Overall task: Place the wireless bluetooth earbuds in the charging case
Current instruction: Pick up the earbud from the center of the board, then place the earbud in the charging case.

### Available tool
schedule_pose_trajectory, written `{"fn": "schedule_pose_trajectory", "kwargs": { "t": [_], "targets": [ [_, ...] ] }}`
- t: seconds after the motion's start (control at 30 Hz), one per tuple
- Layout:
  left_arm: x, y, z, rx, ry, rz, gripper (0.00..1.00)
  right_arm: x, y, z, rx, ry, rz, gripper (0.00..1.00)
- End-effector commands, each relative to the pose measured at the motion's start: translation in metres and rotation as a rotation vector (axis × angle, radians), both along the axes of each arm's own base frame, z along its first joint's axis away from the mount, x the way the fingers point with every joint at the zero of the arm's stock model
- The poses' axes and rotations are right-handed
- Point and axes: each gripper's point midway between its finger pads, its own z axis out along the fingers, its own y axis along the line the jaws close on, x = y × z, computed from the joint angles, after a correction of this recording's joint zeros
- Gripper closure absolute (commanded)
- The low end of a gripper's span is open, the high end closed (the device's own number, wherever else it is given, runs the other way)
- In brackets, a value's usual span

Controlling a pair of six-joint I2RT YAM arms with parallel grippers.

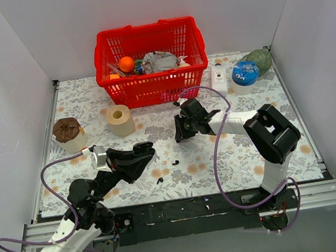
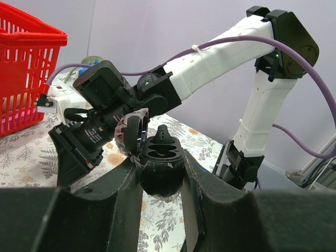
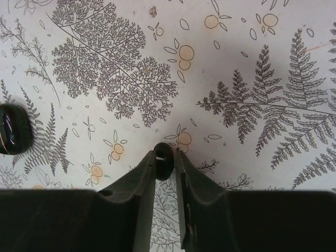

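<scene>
Left gripper (image 2: 159, 164): clamped across the charging case (image 2: 160, 181), which is held lid open and sockets up above the near-left worktop (image 1: 236, 166).

Right gripper (image 3: 165, 161): nearly closed on a small black rounded piece (image 3: 164, 151); identity cannot be determined.

The top view shows one earbud (image 1: 175, 162) and a second earbud (image 1: 159, 180) loose on the worktop.

Judged light, glossy and slip-prone; pinch across the bud body.

A dark rounded object (image 3: 13, 128) (identity unclear) is cut by the left edge
</scene>
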Motion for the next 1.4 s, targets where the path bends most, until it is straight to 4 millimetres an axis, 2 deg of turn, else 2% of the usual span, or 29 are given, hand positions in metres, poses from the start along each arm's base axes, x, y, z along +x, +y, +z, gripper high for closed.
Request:
{"fn": "schedule_pose_trajectory", "kwargs": {
  "t": [0.0,0.07,0.17,0.27,0.4,0.43,0.5,0.53,0.57,0.6,0.67,0.7,0.73,0.77,0.8,0.83,0.87,0.9,0.93,0.97,1.0,1.03,1.1,1.27,1.37],
  "targets": [
    [-0.001,0.003,0.009,-0.008,-0.02,0.008,1.0,-0.006,-0.005,-0.011,-0.045,0.035,0.011,0.78],
    [-0.001,0.003,0.009,-0.009,-0.021,0.01,1.0,-0.005,-0.006,-0.009,-0.043,0.032,0.007,0.84],
    [-0.002,0.003,0.01,-0.01,-0.022,0.008,1.0,-0.005,-0.006,-0.005,-0.037,0.02,0.006,0.98],
    [-0.001,0.003,0.009,-0.009,-0.021,0.01,1.0,-0.004,-0.007,0.008,-0.022,-0.017,0.008,0.99],
    [0.0,0.003,0.01,-0.01,-0.023,0.012,1.0,-0.003,-0.01,0.041,0.001,-0.095,0.027,0.99],
    [0.0,0.002,0.012,-0.011,-0.024,0.012,1.0,-0.003,-0.011,0.061,0.018,-0.145,0.052,0.99],
    [0.001,0.002,0.013,-0.012,-0.025,0.013,1.0,-0.01,-0.015,0.081,0.022,-0.18,0.08,0.99],
    [0.002,0.001,0.013,-0.009,-0.021,0.013,1.0,-0.016,-0.017,0.112,0.056,-0.252,0.119,0.99],
    [0.002,0.001,0.015,-0.012,-0.023,0.015,1.0,-0.022,-0.019,0.127,0.073,-0.288,0.144,0.99],
    [0.002,0.001,0.017,-0.016,-0.029,0.012,1.0,-0.036,-0.022,0.159,0.113,-0.355,0.181,0.99],
    [0.002,0.0,0.018,-0.017,-0.035,0.01,1.0,-0.055,-0.025,0.195,0.137,-0.453,0.258,0.99],
    [0.002,-0.001,0.021,-0.025,-0.047,0.007,1.0,-0.074,-0.027,0.226,0.174,-0.526,0.301,0.99],
    [0.0,-0.002,0.022,-0.019,-0.062,-0.005,1.0,-0.086,-0.033,0.232,0.149,-0.54,0.314,0.99],
    [0.002,-0.006,0.02,-0.008,-0.059,-0.012,1.0,-0.094,-0.035,0.254,0.147,-0.603,0.347,0.99],
    [-0.001,-0.007,0.026,-0.008,-0.078,-0.028,1.0,-0.118,-0.034,0.275,0.177,-0.654,0.399,0.99],
    [-0.008,-0.013,0.025,0.011,-0.097,-0.079,1.0,-0.129,-0.04,0.278,0.151,-0.652,0.414,0.99],
    [-0.009,-0.019,0.021,0.038,-0.106,-0.108,1.0,-0.139,-0.041,0.289,0.164,-0.67,0.436,0.99],
    [-0.014,-0.023,0.025,0.04,-0.127,-0.145,1.0,-0.159,-0.039,0.311,0.214,-0.699,0.482,0.99],
    [-0.029,-0.03,0.024,0.066,-0.157,-0.242,1.0,-0.169,-0.04,0.318,0.228,-0.703,0.505,0.99],
    [-0.028,-0.038,0.016,0.098,-0.138,-0.285,1.0,-0.178,-0.041,0.32,0.229,-0.696,0.531,0.99],
    [-0.034,-0.042,0.018,0.102,-0.147,-0.333,1.0,-0.193,-0.039,0.334,0.268,-0.711,0.572,0.99],
    [-0.04,-0.046,0.021,0.112,-0.157,-0.382,1.0,-0.201,-0.038,0.339,0.288,-0.712,0.597,0.99],
    [-0.048,-0.055,0.016,0.136,-0.135,-0.489,1.0,-0.216,-0.034,0.343,0.309,-0.707,0.646,0.99],
    [-0.052,-0.064,0.021,0.143,-0.139,-0.566,1.0,-0.23,-0.021,0.339,0.289,-0.682,0.702,0.99],
    [-0.052,-0.069,0.021,0.173,-0.132,-0.609,1.0,-0.229,-0.015,0.335,0.255,-0.682,0.696,0.99]
  ]
}}
